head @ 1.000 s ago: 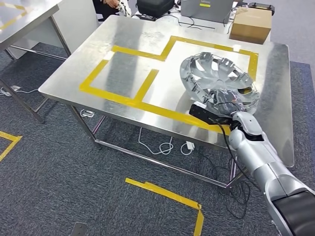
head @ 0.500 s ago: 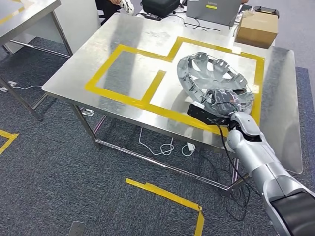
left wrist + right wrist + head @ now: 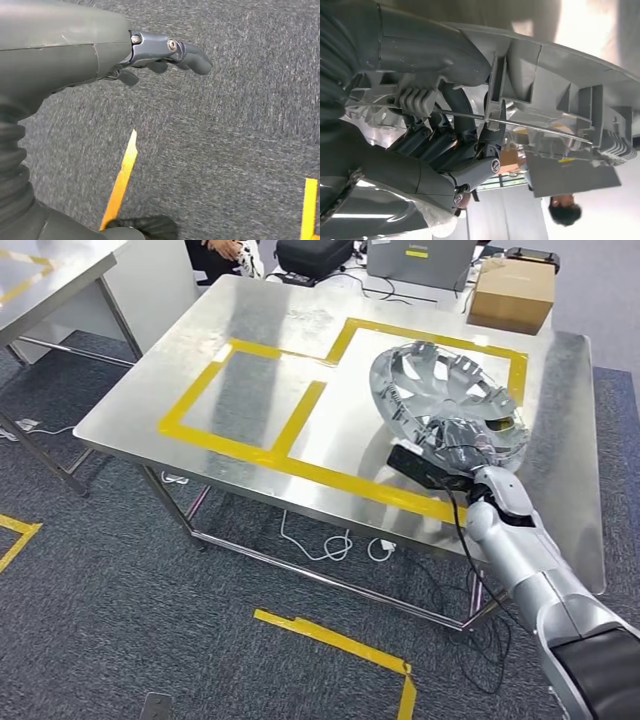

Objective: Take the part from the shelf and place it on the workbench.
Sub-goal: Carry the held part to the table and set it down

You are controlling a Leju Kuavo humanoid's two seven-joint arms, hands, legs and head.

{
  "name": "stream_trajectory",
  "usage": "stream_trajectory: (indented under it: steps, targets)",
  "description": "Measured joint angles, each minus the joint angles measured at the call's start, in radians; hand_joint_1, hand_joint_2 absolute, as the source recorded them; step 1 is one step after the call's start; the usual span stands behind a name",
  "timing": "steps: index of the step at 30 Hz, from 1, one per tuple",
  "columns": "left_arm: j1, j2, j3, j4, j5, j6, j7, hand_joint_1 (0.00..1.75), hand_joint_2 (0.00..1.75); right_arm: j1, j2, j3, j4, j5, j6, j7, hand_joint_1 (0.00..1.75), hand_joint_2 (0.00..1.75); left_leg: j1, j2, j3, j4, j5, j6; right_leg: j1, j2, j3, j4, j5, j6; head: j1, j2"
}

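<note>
Right hand (image 3: pixel 453 462) gripping silver plastic hubcap (image 3: pixel 445 400), tilted over steel workbench (image 3: pixel 249 390) | left hand (image 3: pixel 166 52) hanging empty, fingers apart | I'm judging lowering and release remaining.

A silver, glossy wheel cover (image 3: pixel 445 405) with grey ribbed plastic on its inner side is seen, gripped by a dark grey right hand (image 3: pixel 445 462) on a silver arm (image 3: pixel 528 570) with a black segment nearest the body. The workbench (image 3: pixel 249 330) is brushed silver steel marked with yellow tape rectangles (image 3: pixel 279 445), over a speckled dark grey-blue carpet (image 3: pixel 113 620) striped with yellow floor tape (image 3: pixel 340 640). A tan cardboard box (image 3: pixel 512 292), a black case (image 3: pixel 313 255), white cables (image 3: pixel 332 540) and the dark grey left hand (image 3: pixel 124 50) are also noted.
</note>
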Motion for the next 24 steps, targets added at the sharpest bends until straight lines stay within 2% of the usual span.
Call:
stream_trajectory:
  steps: [1,2,3,4,6,7,8,9,11,13,14,16,17,18,19,20,21,22,23,24]
  targets:
    - [0.001,0.000,0.000,0.000,0.001,0.001,0.001,0.00,1.75,0.002,-0.003,-0.006,0.000,-0.004,-0.003,-0.003,1.75,1.75,0.002,0.000,-0.033,0.068,-0.026,-0.002,0.000,-0.001,0.001,0.000,-0.001,-0.002,-0.001,0.000]
    - [0.002,0.000,0.000,0.000,0.001,0.001,0.001,0.00,1.75,0.005,-0.006,-0.011,0.000,-0.006,-0.004,-0.005,1.75,1.75,0.002,0.000,-0.058,0.117,-0.038,-0.003,0.001,-0.001,0.003,0.000,-0.002,-0.002,0.000,0.000]
    - [0.003,0.000,0.000,0.000,0.001,0.001,0.001,0.00,1.75,0.007,-0.007,-0.015,0.000,-0.007,-0.004,-0.006,1.75,1.75,0.003,0.000,-0.069,0.134,-0.033,-0.003,0.001,0.000,0.003,0.000,-0.003,-0.003,-0.001,0.000]
    - [0.003,0.000,0.000,0.000,0.000,0.000,0.001,0.00,1.75,0.009,-0.008,-0.019,0.000,-0.008,-0.003,-0.006,1.75,1.75,0.003,0.000,-0.062,0.113,-0.008,-0.001,0.001,0.002,0.005,0.000,-0.004,-0.002,-0.001,0.000]
    - [0.002,0.001,0.000,0.000,0.000,-0.005,-0.003,0.00,1.75,0.011,-0.009,-0.025,0.000,-0.008,-0.002,-0.006,1.75,1.75,0.001,0.000,-0.010,-0.013,0.067,0.009,0.001,0.006,0.008,0.000,-0.006,0.000,-0.001,0.000]
    - [0.001,0.002,0.000,0.000,0.000,-0.009,-0.006,0.00,1.75,0.011,-0.009,-0.027,0.000,-0.008,-0.002,-0.006,1.75,1.75,-0.001,0.001,0.018,-0.076,0.092,0.015,0.002,0.008,0.008,0.001,-0.007,0.003,-0.001,0.000]
    - [0.000,0.003,0.000,0.000,-0.001,-0.013,-0.010,0.00,1.75,0.012,-0.010,-0.029,-0.001,-0.007,-0.001,-0.006,1.75,1.75,-0.003,0.001,0.037,-0.121,0.104,0.020,0.004,0.010,0.007,0.001,-0.007,0.007,-0.001,0.000]
    - [0.000,0.004,0.000,0.000,-0.001,-0.017,-0.013,0.00,1.75,0.013,-0.011,-0.030,-0.001,-0.007,-0.001,-0.007,1.75,1.75,-0.005,0.001,0.045,-0.141,0.103,0.023,0.004,0.011,0.004,0.001,-0.007,0.012,0.000,0.000]
    - [0.000,0.004,0.000,0.000,-0.002,-0.020,-0.017,0.00,1.75,0.016,-0.014,-0.033,-0.001,-0.006,-0.001,-0.007,1.75,1.75,-0.006,0.002,0.048,-0.153,0.100,0.028,0.004,0.011,0.002,-0.003,-0.005,0.024,0.000,0.000]
    - [-0.001,0.005,0.000,0.000,-0.003,-0.020,-0.018,0.00,1.75,0.017,-0.015,-0.036,-0.003,-0.006,-0.001,-0.008,1.75,1.75,-0.002,0.003,0.053,-0.164,0.106,0.039,0.003,0.010,-0.009,0.014,-0.021,0.032,0.001,0.000]
    - [-0.002,0.005,0.000,0.000,-0.003,-0.020,-0.019,0.00,1.75,0.017,-0.016,-0.037,-0.003,-0.006,-0.001,-0.008,1.75,1.75,0.000,0.003,0.056,-0.170,0.109,0.044,0.002,0.009,-0.028,0.053,-0.044,0.034,0.003,0.000]
    - [-0.003,0.004,0.000,0.000,-0.003,-0.021,-0.019,0.00,1.75,0.018,-0.019,-0.038,-0.004,-0.006,-0.001,-0.009,1.75,1.75,-0.001,0.002,0.056,-0.171,0.109,0.049,0.002,0.009,-0.091,0.185,-0.105,0.037,0.004,0.000]
    - [-0.002,0.004,0.000,0.000,-0.003,-0.022,-0.019,0.00,1.75,0.020,-0.020,-0.038,-0.004,-0.006,-0.001,-0.009,1.75,1.75,-0.001,0.002,0.057,-0.170,0.109,0.050,0.002,0.009,-0.122,0.248,-0.125,0.039,0.004,0.000]
    - [-0.001,0.004,0.000,0.000,-0.003,-0.022,-0.019,0.00,1.75,0.022,-0.020,-0.038,-0.004,-0.006,-0.001,-0.009,1.75,1.75,-0.002,0.001,0.057,-0.170,0.108,0.051,0.002,0.009,-0.141,0.282,-0.129,0.040,0.004,0.000]
    - [-0.001,0.004,0.000,0.000,-0.003,-0.022,-0.019,0.00,1.75,0.024,-0.020,-0.038,-0.004,-0.006,-0.001,-0.009,1.75,1.75,-0.001,0.001,0.058,-0.169,0.108,0.051,0.002,0.008,-0.140,0.275,-0.113,0.042,0.004,0.000]
    - [-0.001,0.004,0.000,0.000,-0.003,-0.023,-0.019,0.00,1.75,0.024,-0.020,-0.039,-0.004,-0.006,-0.001,-0.009,1.75,1.75,-0.001,0.000,0.059,-0.168,0.106,0.050,0.001,0.007,-0.119,0.228,-0.080,0.042,0.004,0.000]
    - [-0.002,0.003,0.000,0.000,-0.003,-0.023,-0.019,0.00,1.75,0.023,-0.020,-0.041,-0.005,-0.006,-0.001,-0.009,1.75,1.75,-0.001,0.000,0.061,-0.166,0.104,0.047,0.001,0.006,-0.085,0.156,-0.042,0.041,0.004,0.000]
    - [-0.002,0.003,0.000,0.000,-0.003,-0.023,-0.019,0.00,1.75,0.021,-0.020,-0.043,-0.006,-0.006,-0.001,-0.009,1.75,1.75,-0.003,-0.001,0.060,-0.164,0.102,0.043,0.003,0.004,-0.047,0.086,-0.017,0.039,0.004,0.000]
    - [-0.002,0.003,0.000,0.000,-0.003,-0.023,-0.019,0.00,1.75,0.020,-0.020,-0.044,-0.007,-0.006,-0.001,-0.009,1.75,1.75,-0.005,-0.001,0.059,-0.160,0.100,0.039,0.004,0.003,-0.018,0.033,-0.002,0.036,0.004,0.000]
    - [-0.002,0.003,0.000,0.000,-0.003,-0.023,-0.019,0.00,1.75,0.019,-0.020,-0.045,-0.008,-0.006,-0.001,-0.009,1.75,1.75,-0.006,-0.001,0.057,-0.158,0.100,0.034,0.006,0.003,-0.003,0.005,0.001,0.033,0.004,0.000]
